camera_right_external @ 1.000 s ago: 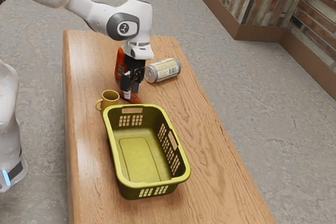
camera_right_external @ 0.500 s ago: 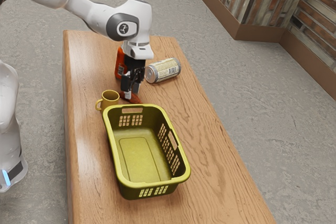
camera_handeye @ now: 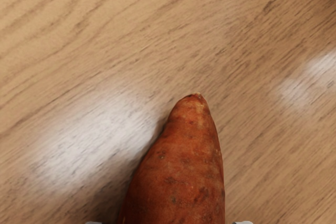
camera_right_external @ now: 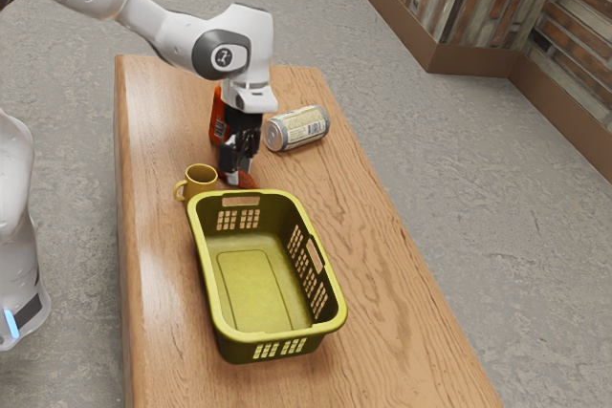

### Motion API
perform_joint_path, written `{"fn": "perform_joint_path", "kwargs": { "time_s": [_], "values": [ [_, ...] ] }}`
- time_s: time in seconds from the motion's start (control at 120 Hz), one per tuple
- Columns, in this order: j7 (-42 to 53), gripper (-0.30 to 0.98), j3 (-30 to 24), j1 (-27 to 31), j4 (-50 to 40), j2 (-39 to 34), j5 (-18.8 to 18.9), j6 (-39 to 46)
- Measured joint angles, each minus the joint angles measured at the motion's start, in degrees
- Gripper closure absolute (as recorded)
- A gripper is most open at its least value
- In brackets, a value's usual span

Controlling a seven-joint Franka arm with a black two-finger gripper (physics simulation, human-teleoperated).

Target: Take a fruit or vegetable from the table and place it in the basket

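Lying near basket's (camera_right_external: 258,336) edge, sweet potato (camera_handeye: 178,182) has room around its tip

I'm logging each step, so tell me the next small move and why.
Probably squeeze the black two-finger hand gently on the reddish-brown sweet potato, to make sure of the hold before any lift: the hand is down at the potato, which lies low over the wooden table, near the yellow-green plastic basket.

sweet potato (camera_handeye: 181,177) cropped, red item (camera_right_external: 217,119) part-hidden
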Motion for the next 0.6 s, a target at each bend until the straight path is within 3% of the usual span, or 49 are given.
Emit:
{"fn": "perform_joint_path", "kwargs": {
  "time_s": [0.25, 0.6],
  "values": [
    [-0.12, 0.50, 0.02, 0.55, -0.02, -0.09, -0.85, 0.58],
    [-0.39, 0.52, 0.01, 0.56, 1.29, -1.99, -1.15, 1.06]
  ]
}}
